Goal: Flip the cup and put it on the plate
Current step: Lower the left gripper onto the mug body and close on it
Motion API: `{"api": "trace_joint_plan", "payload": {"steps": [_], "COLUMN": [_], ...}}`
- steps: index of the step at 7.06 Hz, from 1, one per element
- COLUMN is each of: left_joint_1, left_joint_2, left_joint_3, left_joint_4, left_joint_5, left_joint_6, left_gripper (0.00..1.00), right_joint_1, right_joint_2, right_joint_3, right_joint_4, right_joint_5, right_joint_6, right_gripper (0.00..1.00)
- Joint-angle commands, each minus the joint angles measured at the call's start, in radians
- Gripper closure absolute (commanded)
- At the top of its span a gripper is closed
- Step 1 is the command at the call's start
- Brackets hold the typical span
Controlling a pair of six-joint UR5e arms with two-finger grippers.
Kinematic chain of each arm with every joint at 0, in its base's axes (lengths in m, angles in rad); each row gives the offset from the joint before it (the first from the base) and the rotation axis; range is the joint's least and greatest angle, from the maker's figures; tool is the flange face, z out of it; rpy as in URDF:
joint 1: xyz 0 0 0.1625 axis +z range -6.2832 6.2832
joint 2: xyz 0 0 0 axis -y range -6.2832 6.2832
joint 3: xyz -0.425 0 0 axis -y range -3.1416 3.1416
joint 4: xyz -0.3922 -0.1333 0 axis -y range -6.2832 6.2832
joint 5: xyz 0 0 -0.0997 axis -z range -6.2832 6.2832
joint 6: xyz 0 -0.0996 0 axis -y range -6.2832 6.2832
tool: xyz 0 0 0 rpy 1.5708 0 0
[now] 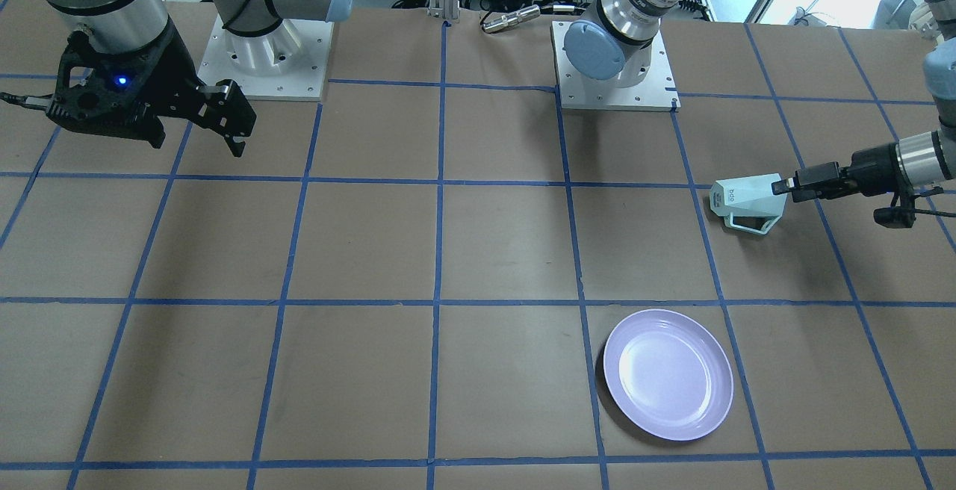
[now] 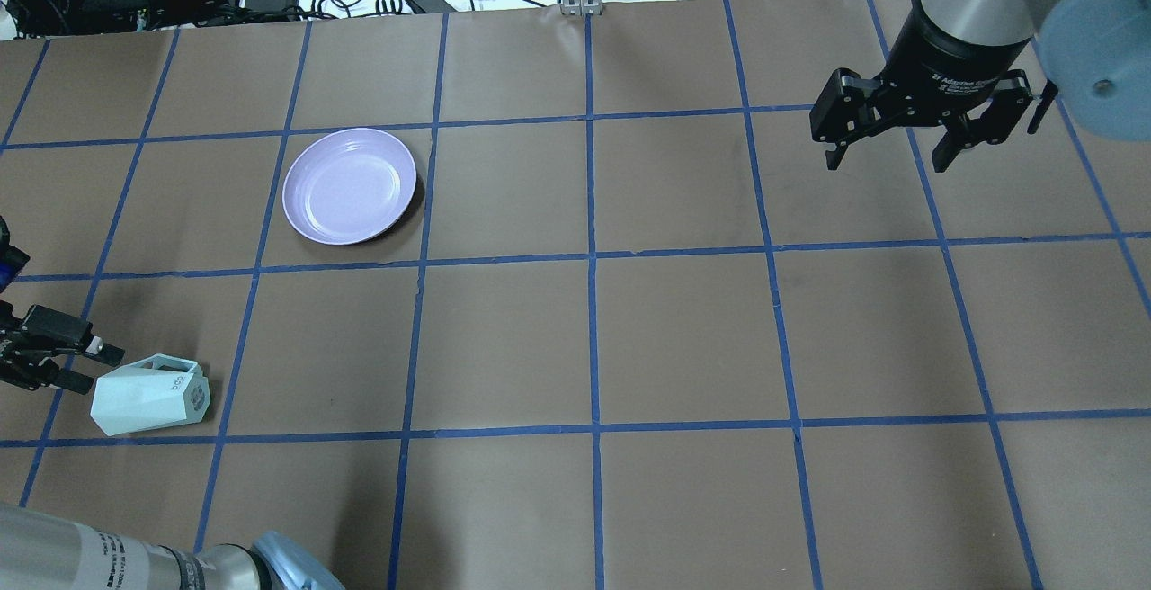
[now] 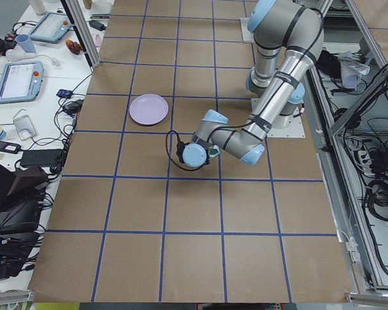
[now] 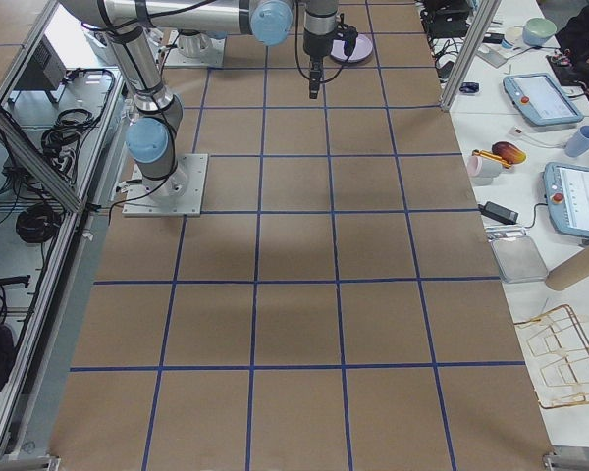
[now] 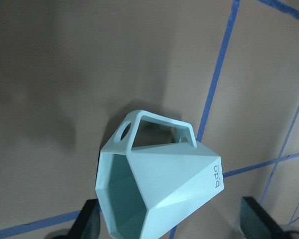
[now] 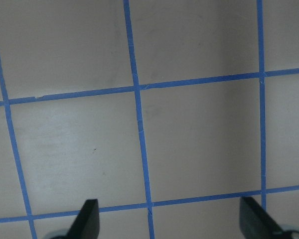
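The cup [image 5: 159,189] bears "bdo" on its base.

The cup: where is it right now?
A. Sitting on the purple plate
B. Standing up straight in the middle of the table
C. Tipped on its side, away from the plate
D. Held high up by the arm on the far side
C: the cup lies tipped on its side, its printed base pointing sideways, well apart from the plate, which has nothing on it.
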Motion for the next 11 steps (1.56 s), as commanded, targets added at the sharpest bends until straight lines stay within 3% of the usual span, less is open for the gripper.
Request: {"api": "trace_joint_plan", "payload": {"steps": [1,5,6,8,9,11], "left_joint_1": [0.0,0.0,0.0,0.0,0.0,0.0], "left_joint_2": [-0.016,-0.019,-0.019,-0.021,-0.019,-0.009], "left_joint_3": [-0.006,-0.042,-0.042,-0.041,-0.039,-0.03], "left_joint_4": [-0.007,-0.01,-0.012,-0.012,-0.013,-0.016], "left_joint_5": [0.004,-0.008,-0.005,-0.005,-0.005,0.007], "left_joint_6": [-0.004,-0.01,-0.008,-0.022,-0.027,-0.062], "left_gripper": [0.0,0.03,0.15,0.81,1.0,1.0], "right_joint_1": [0.0,0.0,0.0,0.0,0.0,0.0], "right_joint_2": [0.0,0.0,0.0,0.0,0.002,0.002], "right_joint_3": [0.0,0.0,0.001,0.0,0.0,0.0], "right_joint_4": [0.0,0.0,0.0,0.0,0.0,0.0], "right_joint_5": [-0.001,0.0,0.0,-0.002,-0.002,-0.001], "right_joint_6": [0.0,0.0,0.0,0.0,0.0,0.0], "right_gripper": [0.0,0.0,0.0,0.0,0.0,0.0]}}
